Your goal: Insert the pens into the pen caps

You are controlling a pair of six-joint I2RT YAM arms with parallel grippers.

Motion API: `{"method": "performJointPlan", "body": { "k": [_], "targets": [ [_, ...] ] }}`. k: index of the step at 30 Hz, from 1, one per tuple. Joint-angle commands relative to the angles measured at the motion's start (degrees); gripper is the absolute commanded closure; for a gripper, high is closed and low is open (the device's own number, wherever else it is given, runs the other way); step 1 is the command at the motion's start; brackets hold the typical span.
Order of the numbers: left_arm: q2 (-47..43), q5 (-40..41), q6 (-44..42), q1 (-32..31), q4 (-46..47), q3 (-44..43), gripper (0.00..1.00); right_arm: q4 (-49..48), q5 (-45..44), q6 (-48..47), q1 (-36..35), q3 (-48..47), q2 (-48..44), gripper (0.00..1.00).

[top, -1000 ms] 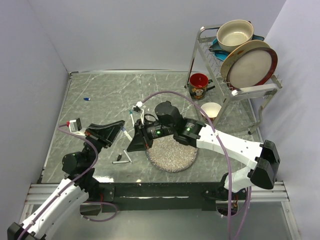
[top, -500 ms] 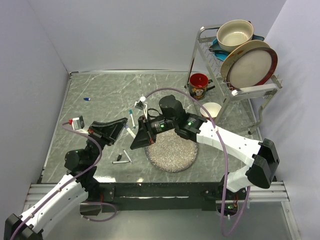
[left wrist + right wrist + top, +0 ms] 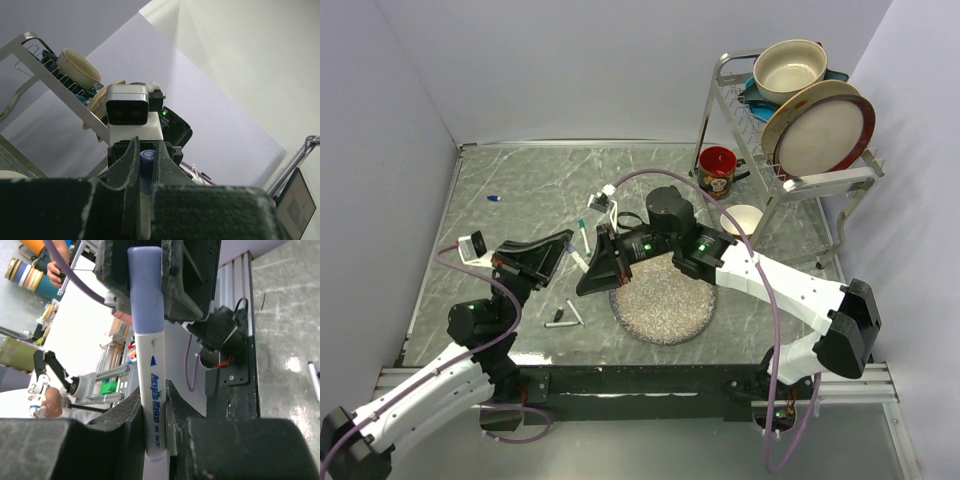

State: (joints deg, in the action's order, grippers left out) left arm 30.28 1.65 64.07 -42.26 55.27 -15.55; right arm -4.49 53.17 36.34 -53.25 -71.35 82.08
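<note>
Pens (image 3: 576,314) lie loose on the table (image 3: 520,180) nearest the bases, left of the speckled plate (image 3: 670,322). Just beyond, held above the table, the right gripper (image 3: 152,407) is clamped on a white-barrelled pen (image 3: 152,375). Its tip end sits inside the blue cap (image 3: 145,290), which is pinched by the left gripper (image 3: 146,149). Whether it is fully home I cannot tell. Best to push straight along the barrel with the cap held steady and no sideways twist, then let go on one side only. Farther off lie a teal-capped pen (image 3: 583,236) and a small blue piece (image 3: 494,198), probably a cap.
</note>
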Motion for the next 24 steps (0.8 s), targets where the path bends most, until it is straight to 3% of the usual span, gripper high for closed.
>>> {"method": "performJointPlan", "body": {
  "k": [1, 8, 14, 18, 21, 24],
  "targets": [
    [3.03, -30.74, -5.53, -10.56, -28.96, 1.58, 0.99, -26.89, -28.11, -0.39, 3.68, -7.75, -2.89, 1.00],
    [4.79, -30.74, -11.16, -14.08, -29.52, -0.36, 0.99, -26.44, -26.02, 0.21, 4.65, -10.82, -3.16, 1.00],
    [6.37, -34.18, -7.57, -14.34, -19.68, 2.01, 0.99, -31.45, -21.27, 4.00, 4.56, -10.04, -2.55, 1.00],
    [6.28, -33.03, -6.78, -14.78, -19.34, 2.45, 0.99, -31.10, -21.79, 3.22, 4.30, -9.16, -3.33, 1.00],
    [4.62, -29.79, -6.59, -14.78, -22.30, 0.97, 0.99, -27.86, -22.23, 0.14, 3.77, -8.81, -4.65, 1.00],
    [2.24, -23.55, -10.01, -14.69, -31.77, -5.16, 0.99, -25.66, -21.44, -1.53, 3.68, -6.71, -6.05, 1.00]
  ]
}}
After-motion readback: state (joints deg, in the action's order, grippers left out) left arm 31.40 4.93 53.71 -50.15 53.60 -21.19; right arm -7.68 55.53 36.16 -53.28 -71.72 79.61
